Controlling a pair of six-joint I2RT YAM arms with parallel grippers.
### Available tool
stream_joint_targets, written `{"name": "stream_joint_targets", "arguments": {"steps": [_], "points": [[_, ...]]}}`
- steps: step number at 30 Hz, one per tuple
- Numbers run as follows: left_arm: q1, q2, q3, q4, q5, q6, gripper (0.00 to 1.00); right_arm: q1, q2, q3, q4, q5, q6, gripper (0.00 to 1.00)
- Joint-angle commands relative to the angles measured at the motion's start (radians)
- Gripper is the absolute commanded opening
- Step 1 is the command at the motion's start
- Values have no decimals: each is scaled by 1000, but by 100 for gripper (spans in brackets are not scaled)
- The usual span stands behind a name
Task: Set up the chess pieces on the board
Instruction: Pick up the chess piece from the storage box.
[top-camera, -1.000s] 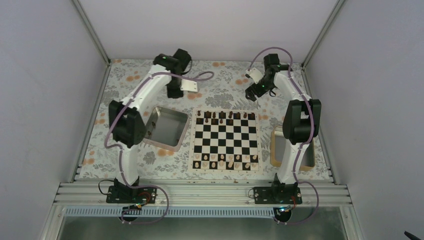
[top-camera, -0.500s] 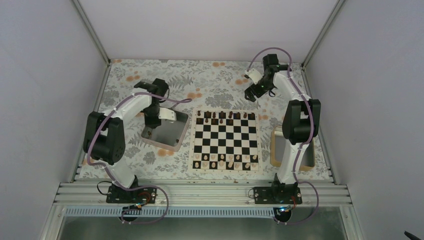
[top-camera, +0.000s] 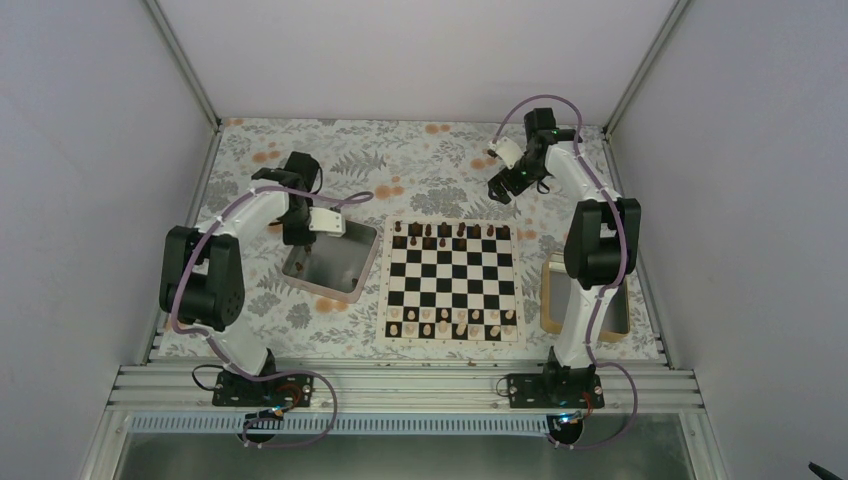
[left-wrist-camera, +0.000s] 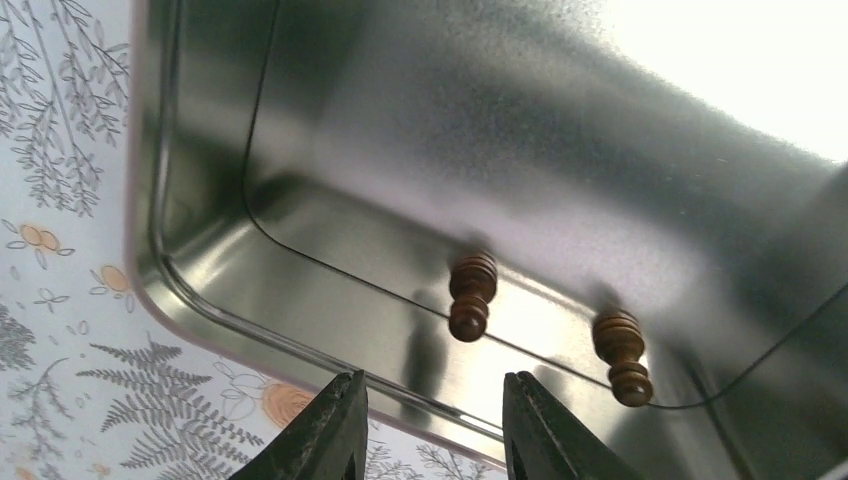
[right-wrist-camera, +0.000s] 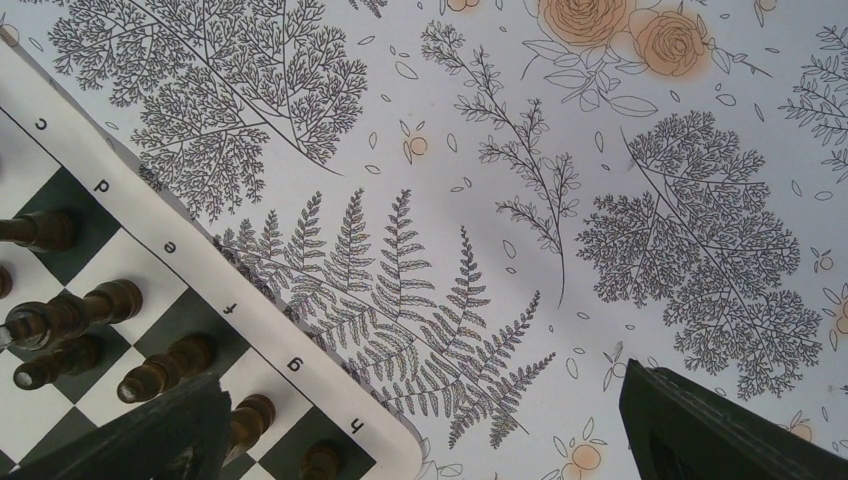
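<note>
- Left wrist view puts your left gripper (left-wrist-camera: 432, 382) just above the near rim of the metal tray (left-wrist-camera: 150, 250). Its fingers stand partly spread with nothing between them.
- Two dark chess pieces lie on their sides on the tray floor ahead of the fingertips. The nearer piece (left-wrist-camera: 471, 296) sits almost straight ahead of the gap. The second piece (left-wrist-camera: 621, 356) lies off to the right, past the right finger.
- Go for the nearer piece. It lies roughly lengthwise to your approach, so the fingers should close across its narrow body without any wrist turn.
- Clear the rim before you descend, since the fingertips are right over it and a straight drop would likely hit metal.
- Lower slowly. The polished floor and wall make depth hard to judge, and a round piece will probably roll if only one finger touches it.
- Grip low on the stem near the base, so you can stand it upright when you release.
- To the right of this gripper lies the board (top-camera: 452, 341), with dark pieces along its far side; that is where the carry should end.
- Your right gripper (right-wrist-camera: 420, 400) hovers wide open and empty beyond the board's far right corner. Leave it parked there, well apart from the placing path.
</note>
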Motion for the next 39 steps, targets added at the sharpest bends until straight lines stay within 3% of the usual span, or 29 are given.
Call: {"name": "stream_joint_targets", "arguments": {"steps": [1, 26, 34, 39], "points": [[6, 25, -2, 44, 40, 49, 35, 9, 5, -5, -8, -15, -9, 100], [2, 105, -53, 80, -34, 79, 35, 10, 11, -6, -10, -12, -9, 100], [-8, 118, -49, 48, -72, 66, 26, 10, 12, -5, -11, -12, -9, 100], [-29, 129, -43, 39, -100, 47, 15, 10, 11, -7, -9, -12, -10, 100]]}}
